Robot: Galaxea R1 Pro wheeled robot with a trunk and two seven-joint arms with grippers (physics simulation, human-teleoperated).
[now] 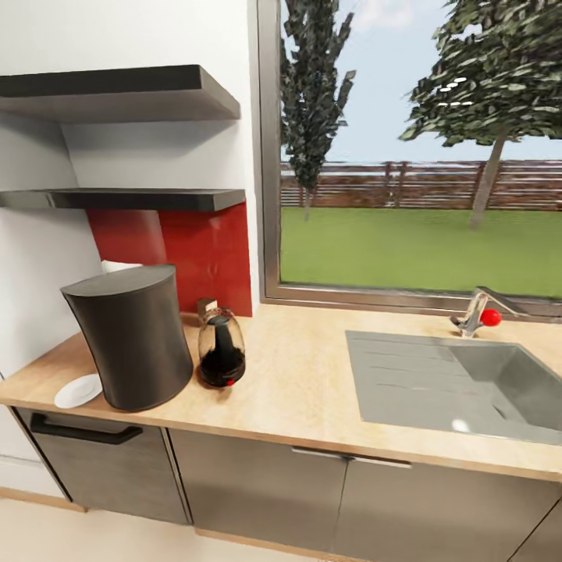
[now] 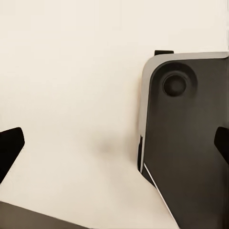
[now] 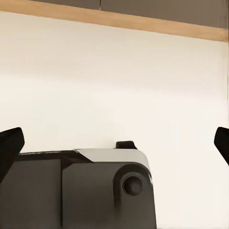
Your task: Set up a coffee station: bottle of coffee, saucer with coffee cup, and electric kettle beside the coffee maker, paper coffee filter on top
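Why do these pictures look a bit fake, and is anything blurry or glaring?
Head view: flat, even render light, a soft shadow under the coffee maker, a small glint in the sink, trees outside blocky. Both wrist views: pale floor nearly washed out, dark fingertips at the edges, slightly soft.

Head view: looking forward and down, near, over the light wooden countertop (image 1: 297, 390) toward the large window (image 1: 421, 148). Both wrist views: aimed down at the pale cream floor (image 2: 71, 95), sharing the dark grey-edged robot base (image 3: 86, 191).
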